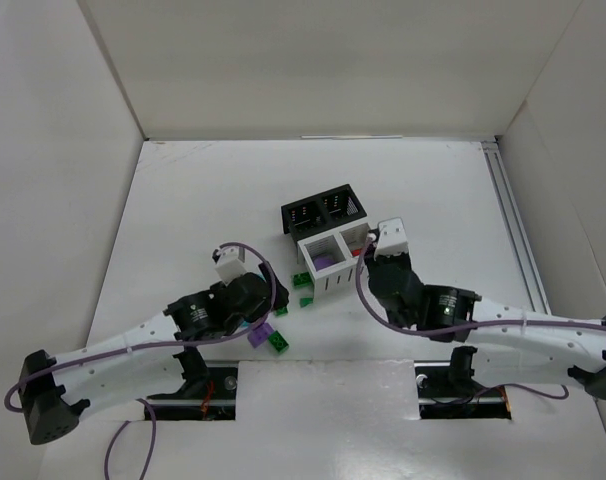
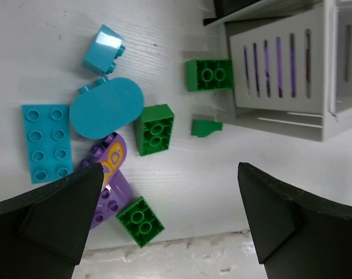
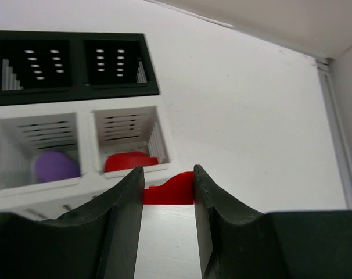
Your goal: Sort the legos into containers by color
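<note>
Right gripper (image 3: 168, 197) pinching red lego (image 3: 175, 189) | left gripper (image 2: 167, 221) spread | white bin (image 3: 86, 145): purple, red started | black bin (image 3: 77, 96) looks empty | I judge loose legos (image 2: 154, 129) toward near table edge mostly unsorted

Jaws pinch 1 red lego (image 3: 170, 192) just beside the white bin's (image 3: 86, 142) right cell.

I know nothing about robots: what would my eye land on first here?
The right gripper pinches a red brick right beside the white bin, whose nearest cell already holds a red piece, with a purple one next door. To the left, the left gripper hangs wide open above loose green, teal and purple bricks.
</note>
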`<state>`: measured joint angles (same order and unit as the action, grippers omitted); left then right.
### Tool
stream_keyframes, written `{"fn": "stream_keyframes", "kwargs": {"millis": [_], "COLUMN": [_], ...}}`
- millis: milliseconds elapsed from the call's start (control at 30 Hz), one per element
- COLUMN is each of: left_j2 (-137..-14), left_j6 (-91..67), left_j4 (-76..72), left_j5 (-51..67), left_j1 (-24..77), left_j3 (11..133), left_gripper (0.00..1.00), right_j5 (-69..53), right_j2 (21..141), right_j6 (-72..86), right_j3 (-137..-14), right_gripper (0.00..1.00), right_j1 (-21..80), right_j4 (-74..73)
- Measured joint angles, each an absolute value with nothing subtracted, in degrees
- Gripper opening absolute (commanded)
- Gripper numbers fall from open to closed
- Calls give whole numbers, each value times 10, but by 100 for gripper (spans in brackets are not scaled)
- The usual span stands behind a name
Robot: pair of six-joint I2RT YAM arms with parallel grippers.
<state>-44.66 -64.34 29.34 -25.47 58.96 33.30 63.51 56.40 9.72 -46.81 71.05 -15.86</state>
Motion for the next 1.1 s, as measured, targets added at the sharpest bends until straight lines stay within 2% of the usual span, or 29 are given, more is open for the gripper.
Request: {"fn": "stream_keyframes", "kwargs": {"millis": [133, 433, 500, 633, 733, 767, 833, 967, 1100], "left_j2": [-465, -474, -475, -480, -483, -487, -495, -517, -545], "left_j6": [-632, -618, -621, -631, -643, -646, -652, -659, -655], "left_j4": [277, 252, 251, 251, 251, 251, 251, 250, 246], "left_j5": [-248, -244, -242, -236, -233, -232, -232, -234, -235], "left_j1": [573, 573, 573, 573, 573, 573, 573, 573, 573], "left_j3": [319, 312, 304, 289, 277, 275, 274, 274, 274], "left_gripper": [100, 94, 90, 90, 90, 90, 90, 90, 85], "right_j5": [609, 420, 390, 356, 346, 344, 340, 334, 317], "right_j2": [593, 671, 688, 698, 698, 698, 698, 697, 682], "right_j6": [46, -26, -30, -30, -27, -26, -24, -21, -21], "right_j3": [-469, -473, -474, -474, -474, -474, -474, -474, -467], "right_gripper": [33, 32, 35, 51, 57, 64, 71, 74, 74], "right_j1": [643, 519, 515, 514, 514, 514, 514, 513, 503], "right_j4": [-128, -42, -36, -31, -25, -25, -24, -23, -23]}}
